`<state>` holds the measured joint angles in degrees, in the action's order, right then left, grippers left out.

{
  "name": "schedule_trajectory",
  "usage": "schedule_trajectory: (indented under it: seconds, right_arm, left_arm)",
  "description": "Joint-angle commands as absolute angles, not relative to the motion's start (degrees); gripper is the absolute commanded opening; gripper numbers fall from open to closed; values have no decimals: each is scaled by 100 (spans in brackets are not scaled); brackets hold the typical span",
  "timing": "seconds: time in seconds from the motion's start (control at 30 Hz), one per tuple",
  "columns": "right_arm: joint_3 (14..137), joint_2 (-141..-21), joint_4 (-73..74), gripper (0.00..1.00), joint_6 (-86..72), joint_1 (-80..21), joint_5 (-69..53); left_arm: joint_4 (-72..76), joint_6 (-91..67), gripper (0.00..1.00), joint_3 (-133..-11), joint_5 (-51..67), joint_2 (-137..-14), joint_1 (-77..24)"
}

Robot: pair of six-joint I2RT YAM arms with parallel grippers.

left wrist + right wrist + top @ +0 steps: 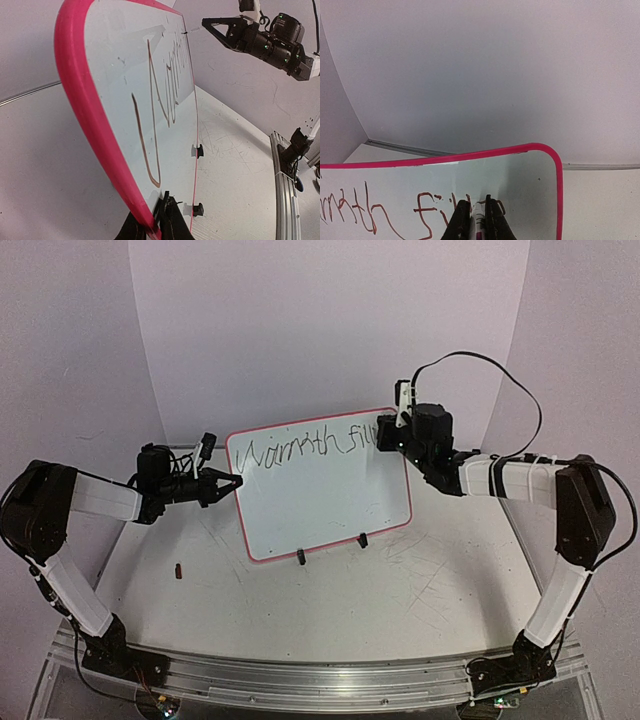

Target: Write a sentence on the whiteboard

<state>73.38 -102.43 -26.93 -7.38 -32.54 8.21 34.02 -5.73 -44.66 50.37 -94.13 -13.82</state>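
Observation:
The whiteboard [325,500] with a pink-red frame stands tilted on two black clip feet [300,557] at the table's middle. One line of dark writing, "Warmth fill" [300,448], runs along its top; the last letters sit behind my right gripper. My left gripper [232,481] is shut on the board's left edge; in the left wrist view its fingers [172,222] pinch the pink frame [85,100]. My right gripper [390,430] is shut on a white marker [479,222] whose tip is at the board by the word "fill" [432,210].
A small dark red cap [179,570] lies on the scratched tabletop at the left front. A purple-white backdrop curves behind the board. A metal rail [300,680] runs along the near edge. The right arm's black cable [500,370] loops above it.

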Motion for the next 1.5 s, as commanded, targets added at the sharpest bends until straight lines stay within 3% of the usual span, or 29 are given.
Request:
schedule_trajectory:
  seconds: [0.0, 0.8, 1.37, 1.47]
  right_arm:
    - [7274, -10189, -2782, 0, -763, -3270, 953]
    - [6960, -9965, -2550, 0, -790, -3269, 1578]
    - [7130, -9934, -2854, 0, -1043, -3323, 310]
    - [6876, -9395, -2989, 0, -1093, -3365, 346]
  left_arm:
    - [3075, 373, 0, -4473, 4324, -9437, -1410]
    - [3069, 364, 0, -4507, 4346, -9459, -1420]
    - [3058, 360, 0, -4535, 4348, -9503, -1426]
    - [3058, 352, 0, -4526, 4334, -9503, -1426]
